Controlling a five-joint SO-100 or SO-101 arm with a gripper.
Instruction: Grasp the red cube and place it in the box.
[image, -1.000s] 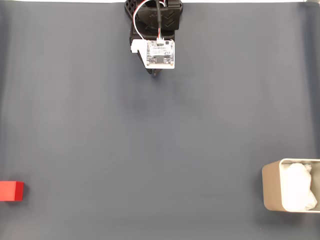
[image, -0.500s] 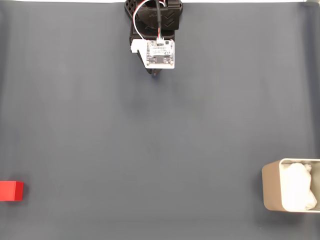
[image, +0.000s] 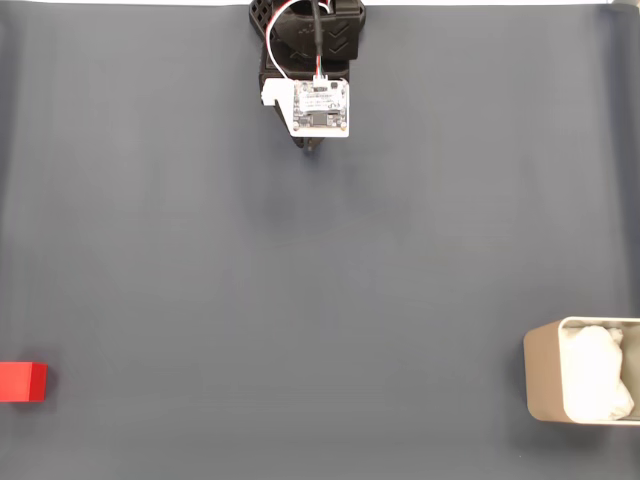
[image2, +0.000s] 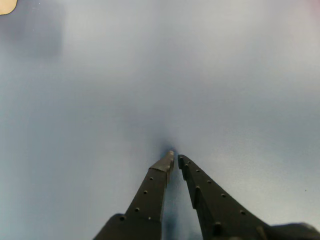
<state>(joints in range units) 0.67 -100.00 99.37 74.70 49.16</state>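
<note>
The red cube (image: 22, 382) lies at the far left edge of the dark mat in the fixed view, near the bottom. The beige box (image: 545, 385) with crumpled white paper inside stands at the right edge, partly cut off. The arm is folded at the top centre, and my gripper (image: 312, 148) pokes out just below its white circuit board, far from both cube and box. In the wrist view my gripper (image2: 175, 158) points down at the bare mat, its two black fingers meeting at the tips with nothing between them.
A dark grey mat (image: 320, 280) covers the table and lies bare between cube and box. A pale corner of something (image2: 7, 5) shows at the top left of the wrist view.
</note>
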